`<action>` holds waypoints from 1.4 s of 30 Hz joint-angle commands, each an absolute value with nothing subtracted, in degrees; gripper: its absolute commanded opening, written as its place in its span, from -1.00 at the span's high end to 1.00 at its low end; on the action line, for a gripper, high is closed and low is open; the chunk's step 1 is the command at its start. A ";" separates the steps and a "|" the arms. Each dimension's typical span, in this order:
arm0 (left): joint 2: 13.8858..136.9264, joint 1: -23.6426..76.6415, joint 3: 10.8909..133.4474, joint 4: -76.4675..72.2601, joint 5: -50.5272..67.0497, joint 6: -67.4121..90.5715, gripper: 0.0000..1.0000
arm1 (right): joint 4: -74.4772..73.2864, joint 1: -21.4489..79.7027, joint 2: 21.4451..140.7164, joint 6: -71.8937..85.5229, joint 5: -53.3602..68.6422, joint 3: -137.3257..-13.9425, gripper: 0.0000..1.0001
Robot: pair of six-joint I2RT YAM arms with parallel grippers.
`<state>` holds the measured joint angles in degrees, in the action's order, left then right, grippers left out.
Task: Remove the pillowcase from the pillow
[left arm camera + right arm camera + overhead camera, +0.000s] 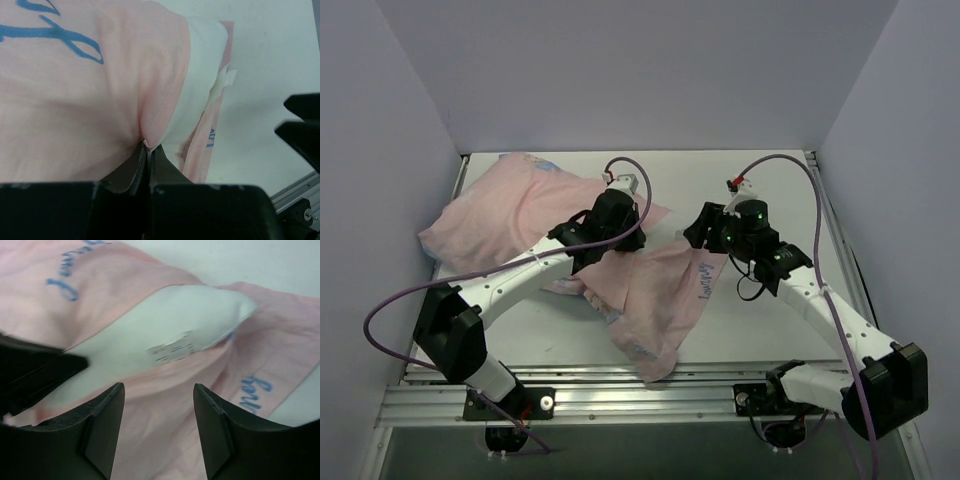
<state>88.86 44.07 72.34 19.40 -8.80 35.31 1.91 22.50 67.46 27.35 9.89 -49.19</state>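
The pillowcase (655,300) is seen across the middle of the table (760,330). Its bulk, with the pillow inside, lies toward 10 o'clock in the overhead view, and a loose pink flap trails toward 6 o'clock. The pillow (165,320) is only partly bared: 1 white corner with its tag (172,347) pokes out of the opening. The left gripper (146,147) is closed on the hem of the pillowcase, with a fold of pink fabric pinched just beside the exposed corner. The right gripper (158,387) is open, its 2 jaws poised over the fabric near the white corner, and nothing is held between them.

The step in hand is judged to be a grip on the pillow itself. It would be done well if the right jaws were brought onto the white corner, toward 12 o'clock in the right wrist view and clear of the pink edge, so that only the cushion is taken. The hem could then be drawn away to the opposite side. If both layers were pinched, the cover would probably be dragged along with the pillow.

How far the pillow reaches inside the cover cannot be made out. The printed side is hidden, apart from some blue lettering. The left grip is covered by the arm in the overhead view. The dark shape (35,372) at 9 o'clock in the right wrist view is too blurred to be named.
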 commanded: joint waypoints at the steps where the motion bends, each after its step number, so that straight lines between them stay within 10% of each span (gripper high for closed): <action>1: 91.04 43.33 78.30 16.35 -6.42 34.45 0.95 | -2.10 26.62 65.39 27.33 8.62 -52.47 -0.06; 42: 96.59 43.33 79.19 16.88 -4.75 35.60 0.95 | 3.69 38.14 77.60 46.49 -4.58 -53.09 -0.12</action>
<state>98.13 43.38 79.64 17.41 -5.63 35.48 1.69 37.60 76.34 45.30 -5.13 -53.41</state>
